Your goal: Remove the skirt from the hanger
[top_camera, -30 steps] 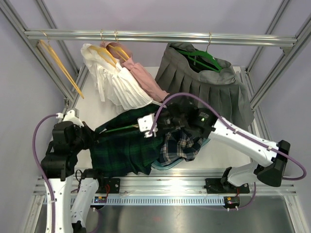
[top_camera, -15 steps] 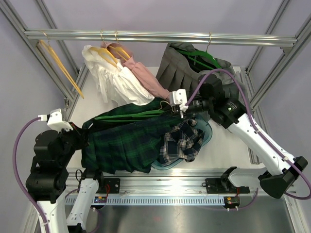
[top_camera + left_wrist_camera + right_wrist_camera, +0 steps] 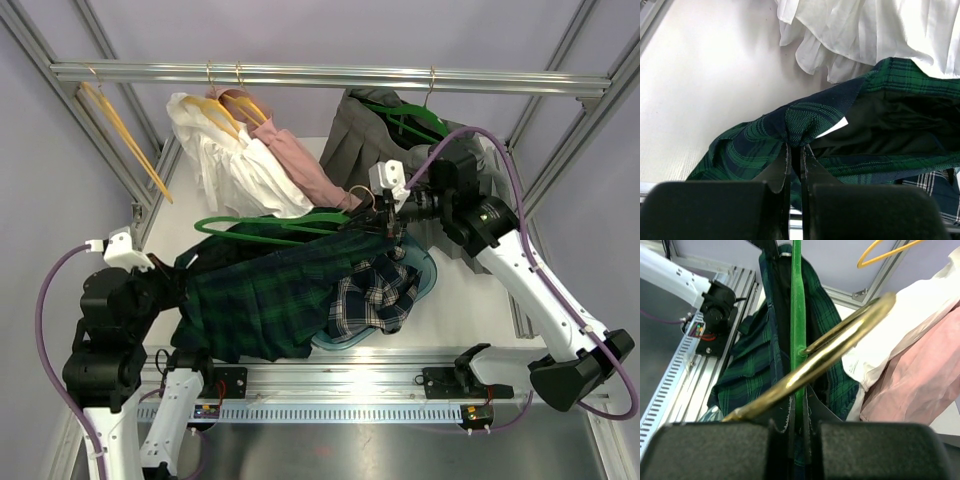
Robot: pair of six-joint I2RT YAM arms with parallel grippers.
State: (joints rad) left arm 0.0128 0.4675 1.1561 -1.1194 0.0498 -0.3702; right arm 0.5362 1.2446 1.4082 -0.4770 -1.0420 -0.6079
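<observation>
The dark green plaid skirt (image 3: 265, 300) hangs stretched between my two arms over the table. My left gripper (image 3: 170, 285) is shut on a fold of its waistband, seen in the left wrist view (image 3: 796, 147) with the skirt (image 3: 810, 117). My right gripper (image 3: 372, 218) is shut on the green hanger (image 3: 270, 225) near its brass hook (image 3: 362, 200). In the right wrist view the gripper (image 3: 799, 407) pinches the hanger's green bar (image 3: 798, 315), the hook (image 3: 840, 342) crosses in front, and the skirt (image 3: 772, 355) drapes off the bar. The hanger's left end stands clear of the cloth.
On the rail hang a white skirt (image 3: 235, 165), a pink garment (image 3: 300, 160), a grey pleated skirt (image 3: 440, 180) on another green hanger, and bare wooden hangers (image 3: 125, 135). A checked cloth (image 3: 370, 295) lies in a teal basin (image 3: 425, 270) on the table.
My right gripper has lifted the hanger up and to the right. The hanger's left end has slid out of the skirt. My left gripper keeps hold of the waistband, low on the left.
</observation>
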